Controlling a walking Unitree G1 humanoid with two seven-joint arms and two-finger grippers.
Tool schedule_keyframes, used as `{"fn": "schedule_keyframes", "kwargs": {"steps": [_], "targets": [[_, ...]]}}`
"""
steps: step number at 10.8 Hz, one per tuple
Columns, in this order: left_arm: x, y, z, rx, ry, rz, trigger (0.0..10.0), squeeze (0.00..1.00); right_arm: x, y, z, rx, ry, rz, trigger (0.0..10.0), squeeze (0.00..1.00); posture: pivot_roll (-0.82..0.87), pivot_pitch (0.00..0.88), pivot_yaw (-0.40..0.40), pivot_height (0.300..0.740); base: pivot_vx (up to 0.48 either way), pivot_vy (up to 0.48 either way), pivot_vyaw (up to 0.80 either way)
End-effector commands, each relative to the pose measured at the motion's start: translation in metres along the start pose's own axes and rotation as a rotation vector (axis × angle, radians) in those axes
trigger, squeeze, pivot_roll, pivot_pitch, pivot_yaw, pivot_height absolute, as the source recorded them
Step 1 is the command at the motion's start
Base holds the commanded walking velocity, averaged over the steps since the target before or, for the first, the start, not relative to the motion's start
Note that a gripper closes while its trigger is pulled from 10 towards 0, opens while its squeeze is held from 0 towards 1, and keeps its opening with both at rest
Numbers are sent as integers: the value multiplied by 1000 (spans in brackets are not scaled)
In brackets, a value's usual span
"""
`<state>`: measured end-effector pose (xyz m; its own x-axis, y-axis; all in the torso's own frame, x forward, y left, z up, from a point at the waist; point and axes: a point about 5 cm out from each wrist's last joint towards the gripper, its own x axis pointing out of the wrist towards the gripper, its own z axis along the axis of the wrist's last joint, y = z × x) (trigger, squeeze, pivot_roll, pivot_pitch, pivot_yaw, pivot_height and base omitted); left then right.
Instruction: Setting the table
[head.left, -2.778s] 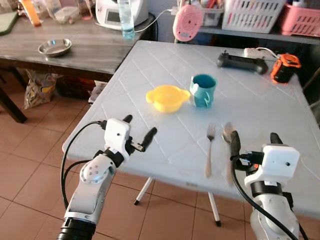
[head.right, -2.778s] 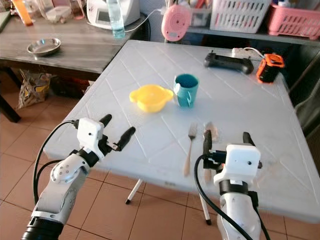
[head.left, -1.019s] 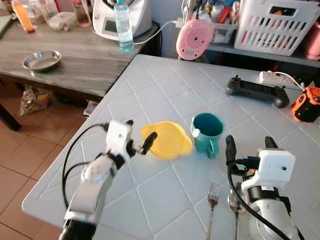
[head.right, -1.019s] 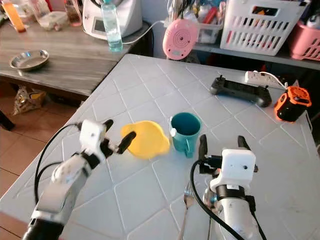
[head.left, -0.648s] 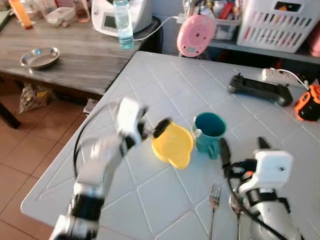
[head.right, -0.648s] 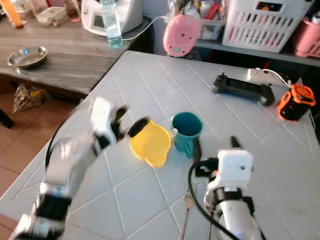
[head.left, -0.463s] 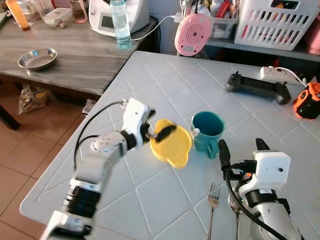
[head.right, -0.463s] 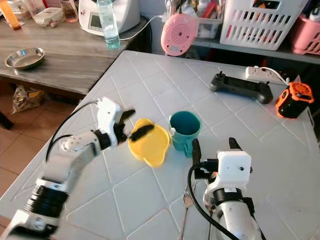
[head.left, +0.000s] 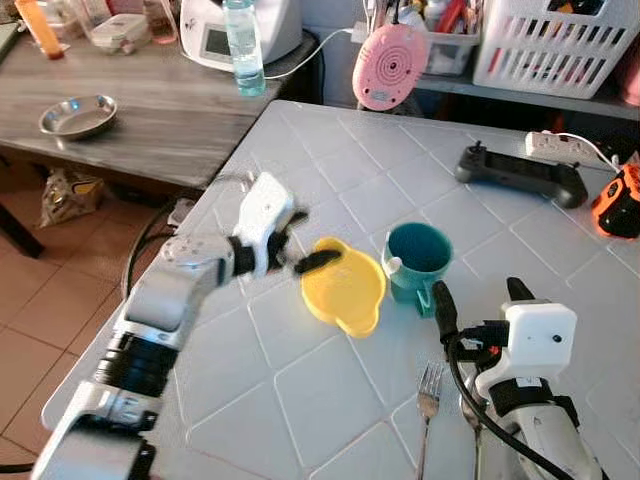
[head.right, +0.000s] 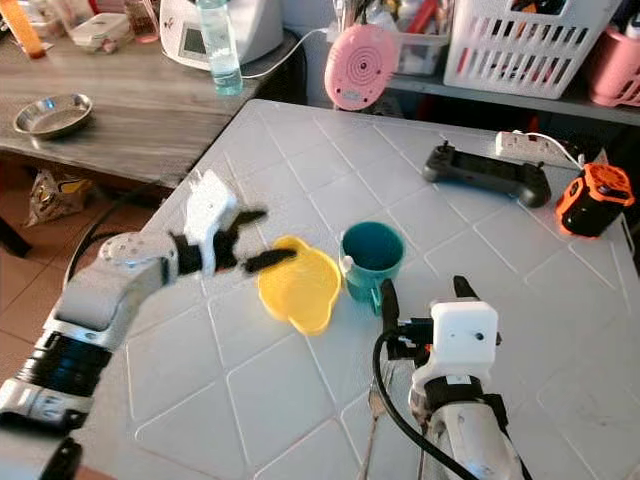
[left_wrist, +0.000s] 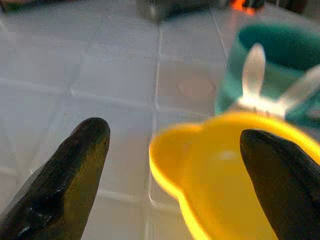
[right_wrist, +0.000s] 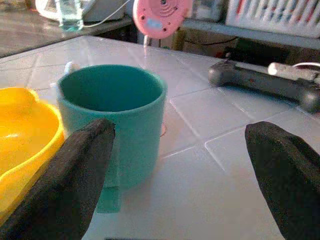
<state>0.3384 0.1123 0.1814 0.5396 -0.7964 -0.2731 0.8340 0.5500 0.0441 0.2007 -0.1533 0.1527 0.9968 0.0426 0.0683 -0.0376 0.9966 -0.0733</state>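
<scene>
Metal fork (head.left: 428, 388) nearest, on white quilted-pattern plastic worktop (head.left: 330, 190). Right claw (head.left: 474, 303) spread, hovering just short of teal ceramic mug (head.left: 416, 258). Yellow plastic bowl with tab handles (head.left: 344, 285) mid-worktop, touching the mug's left side. Left claw (head.left: 304, 240) spread, blurred, one finger over bowl's rim. Farther: black game controller (head.left: 520, 172), orange-black device (head.left: 617, 201). Terracotta tile floor (head.left: 50, 290), grey wooden side worktop (head.left: 140, 100), white baskets (head.left: 555, 45). No readable writing.

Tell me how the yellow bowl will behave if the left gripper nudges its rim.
The yellow bowl looks like thin plastic, so probably light and quick to slide on the smooth white table. Sitting low and wide, it seems unlikely to tip.
</scene>
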Motion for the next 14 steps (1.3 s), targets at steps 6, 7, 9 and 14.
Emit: {"fn": "schedule_keyframes", "kwargs": {"steps": [6,7,9,14], "targets": [[-6,0,-12,-92,146,-64,3569,0,-28,14,0,105,85,264,10000,0,66,141,43,740,0,0,0],[-6,-1,-14,-92,156,-68,549,0,-30,18,0,114,91,303,10000,0,65,139,44,740,0,0,0],[-5,-1,-15,-123,158,-71,0,0,-34,26,2,132,104,373,10000,0,64,135,45,740,0,0,0],[-1,-4,-20,-185,196,-54,0,0,-33,31,-2,120,122,418,10000,0,68,130,44,740,0,0,0]]}}
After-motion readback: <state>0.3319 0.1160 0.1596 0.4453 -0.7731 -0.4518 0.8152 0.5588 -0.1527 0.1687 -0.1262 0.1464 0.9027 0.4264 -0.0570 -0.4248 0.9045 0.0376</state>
